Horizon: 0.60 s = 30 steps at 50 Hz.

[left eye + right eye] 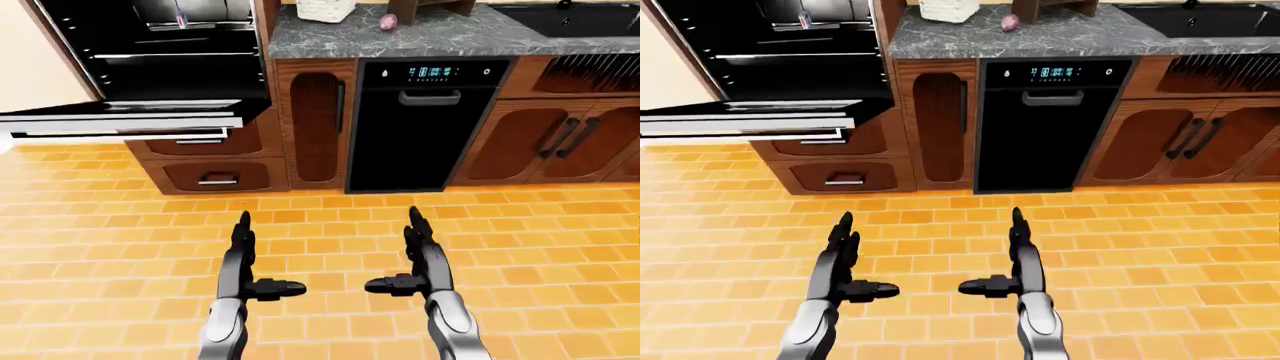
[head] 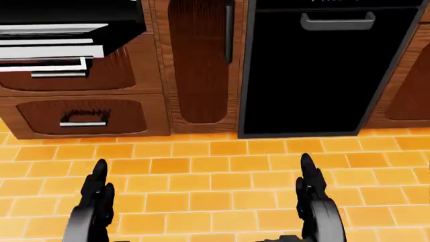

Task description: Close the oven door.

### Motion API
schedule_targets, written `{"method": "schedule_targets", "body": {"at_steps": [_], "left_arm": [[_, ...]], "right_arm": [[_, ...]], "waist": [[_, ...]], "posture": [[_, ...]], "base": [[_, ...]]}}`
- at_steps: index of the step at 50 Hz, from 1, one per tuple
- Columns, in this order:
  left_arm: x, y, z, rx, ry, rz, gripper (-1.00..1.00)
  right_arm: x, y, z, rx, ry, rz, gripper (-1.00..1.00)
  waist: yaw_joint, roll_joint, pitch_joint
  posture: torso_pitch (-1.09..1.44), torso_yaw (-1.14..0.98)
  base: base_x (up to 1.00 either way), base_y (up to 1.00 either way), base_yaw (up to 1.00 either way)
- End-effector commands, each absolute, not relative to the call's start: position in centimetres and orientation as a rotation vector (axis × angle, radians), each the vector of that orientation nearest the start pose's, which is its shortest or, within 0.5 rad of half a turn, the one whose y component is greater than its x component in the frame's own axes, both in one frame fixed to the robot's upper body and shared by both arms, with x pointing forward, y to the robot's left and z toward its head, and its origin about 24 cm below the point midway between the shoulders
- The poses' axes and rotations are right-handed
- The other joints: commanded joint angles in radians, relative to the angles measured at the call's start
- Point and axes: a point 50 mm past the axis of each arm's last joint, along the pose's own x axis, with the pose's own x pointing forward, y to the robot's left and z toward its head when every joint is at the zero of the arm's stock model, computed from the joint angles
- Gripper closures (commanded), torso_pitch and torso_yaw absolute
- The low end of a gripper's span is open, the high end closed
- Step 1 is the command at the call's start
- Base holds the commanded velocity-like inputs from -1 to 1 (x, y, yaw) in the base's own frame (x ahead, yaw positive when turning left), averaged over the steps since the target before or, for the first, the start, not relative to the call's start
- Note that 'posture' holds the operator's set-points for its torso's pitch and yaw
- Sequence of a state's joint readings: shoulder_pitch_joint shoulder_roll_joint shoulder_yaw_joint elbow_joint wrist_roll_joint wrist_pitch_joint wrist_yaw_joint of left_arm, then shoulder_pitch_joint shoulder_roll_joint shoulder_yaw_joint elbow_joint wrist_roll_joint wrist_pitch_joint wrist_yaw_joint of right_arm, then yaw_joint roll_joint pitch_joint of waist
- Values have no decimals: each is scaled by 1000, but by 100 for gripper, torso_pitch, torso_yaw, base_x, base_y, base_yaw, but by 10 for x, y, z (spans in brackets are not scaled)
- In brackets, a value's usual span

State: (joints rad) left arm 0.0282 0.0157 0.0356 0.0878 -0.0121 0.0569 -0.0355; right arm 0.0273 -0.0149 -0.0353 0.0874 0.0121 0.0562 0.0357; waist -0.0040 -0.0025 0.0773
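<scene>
The oven (image 1: 170,52) is built into the cabinets at the top left of the left-eye view, its dark cavity with racks showing. Its door (image 1: 120,118) hangs open, folded down flat and sticking out over the floor. My left hand (image 1: 250,262) is open low in the view, fingers pointing up, thumb out to the right. My right hand (image 1: 415,259) is open beside it, thumb out to the left. Both hands hover over the orange tiles, well below and to the right of the door, touching nothing.
Two wooden drawers (image 1: 215,176) sit under the oven. A black dishwasher (image 1: 420,127) stands at centre, with wooden cabinet doors (image 1: 560,139) to its right. The grey stone counter (image 1: 400,37) carries a white basket and a small pink thing. Orange tile floor (image 1: 330,225) spreads below.
</scene>
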Motion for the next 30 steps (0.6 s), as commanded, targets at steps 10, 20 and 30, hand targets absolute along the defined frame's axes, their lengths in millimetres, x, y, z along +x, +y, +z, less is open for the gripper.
{"method": "schedule_targets", "body": {"at_steps": [10,20,30], "left_arm": [[257,171,41,-10,9,17,-100],[267,209,29,-36,36,87,-100],[261,251,-31,24,96,181,-100]], "right_arm": [[252,-161,41,3,13,11,-100],[264,-211,33,30,30,-72,-100],[259,-248,-26,36,116,-138,-100]], "waist": [[9,-6,-74],[6,-3,-86],[3,-2,-89]], "posture": [[0,0],[0,0],[0,0]], "base": [[0,0,0],[0,0,0],[0,0,0]]}}
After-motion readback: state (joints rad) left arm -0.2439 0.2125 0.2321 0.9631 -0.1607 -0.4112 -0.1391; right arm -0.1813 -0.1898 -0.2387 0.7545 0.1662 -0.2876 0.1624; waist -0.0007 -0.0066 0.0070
